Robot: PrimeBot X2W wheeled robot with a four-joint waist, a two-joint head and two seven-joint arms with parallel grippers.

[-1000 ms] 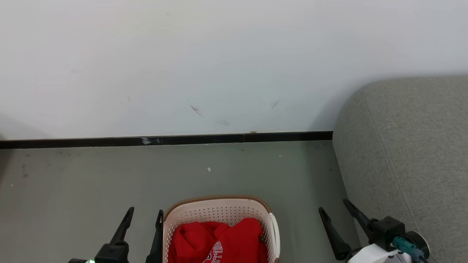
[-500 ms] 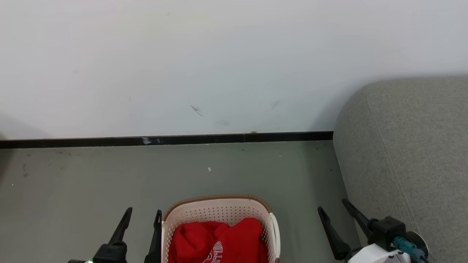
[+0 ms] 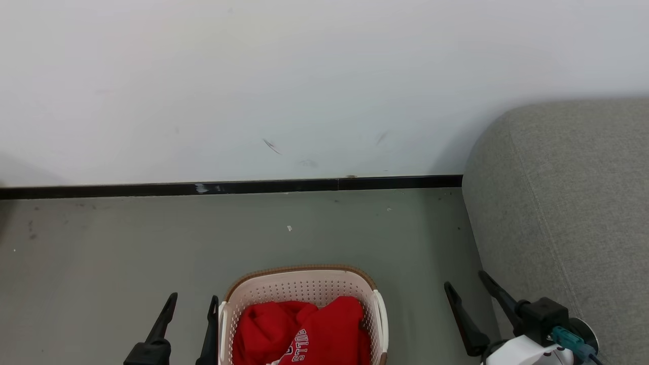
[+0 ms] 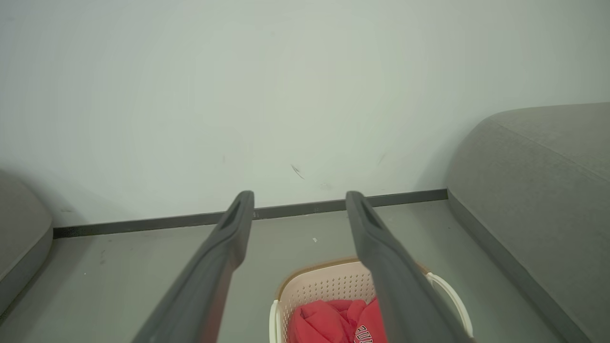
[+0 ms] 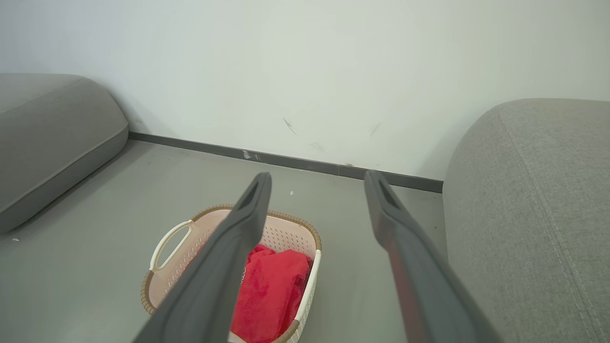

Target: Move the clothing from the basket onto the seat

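On the grey floor [image 3: 111, 253] straight ahead of the robot, low in the head view, stands the basket [image 3: 304, 288]; the clothing [image 3: 314, 332] lies heaped inside it, red, white lettering on the upper fold; nothing hangs over the rim. The seat [image 3: 568, 203] rises on the robot's right, apart from the basket with a strip of bare floor between; no garment lies on the part of it in view, so the transfer is judged not yet begun.

Left gripper [image 3: 195, 299]: jaws spread wide, empty; fingers point forward just beside the basket's left wall, outside it; contact with the wall cannot be told. Right gripper [image 3: 464, 280]: jaws likewise spread wide, empty; it sits in the gap between basket and seat.

Reading: the two flank the basket rather than hang over it; a ready pose, fingers parted in advance so either can go onto the heap. The right arm is nearer the seat, so it seems the natural carrier; the left is nearer the cloth.

Next move probably calls for a reach inward and down into the basket; risk: a finger catching the perforated wall, or pinching one layer only and leaving the rest of the heap behind.
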